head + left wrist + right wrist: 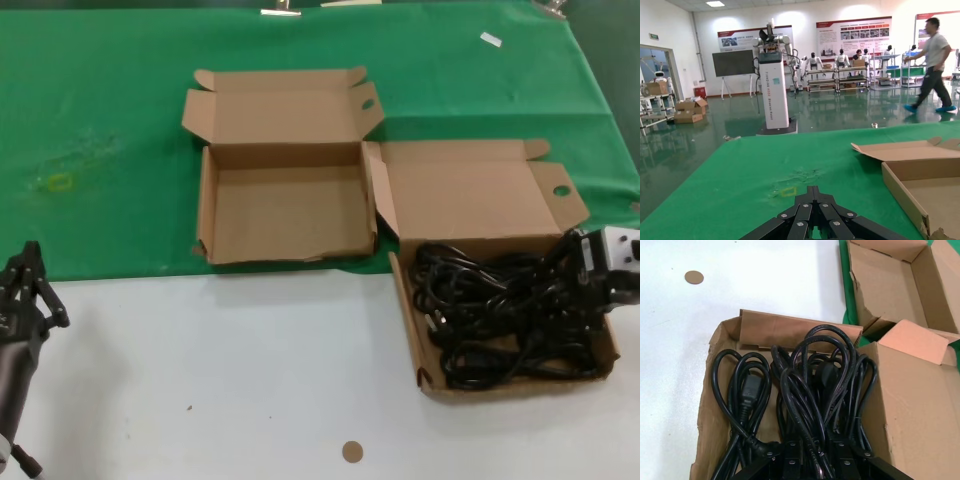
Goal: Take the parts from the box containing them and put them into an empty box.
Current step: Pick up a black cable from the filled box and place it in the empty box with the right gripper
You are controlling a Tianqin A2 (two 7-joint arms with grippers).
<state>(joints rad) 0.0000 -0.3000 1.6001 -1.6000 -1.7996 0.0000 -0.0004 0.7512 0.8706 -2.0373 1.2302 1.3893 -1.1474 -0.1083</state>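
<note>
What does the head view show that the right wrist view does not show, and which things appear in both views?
Only the head view shows the left gripper held up at the robot's left over the white surface, the whole green cloth, and both open lids with round holes.

Only the right wrist view shows a moulded plug close up among the loops.

Both show the box of black cords, the cords, the right gripper at the cord pile, the empty box and a small brown disc.
</note>
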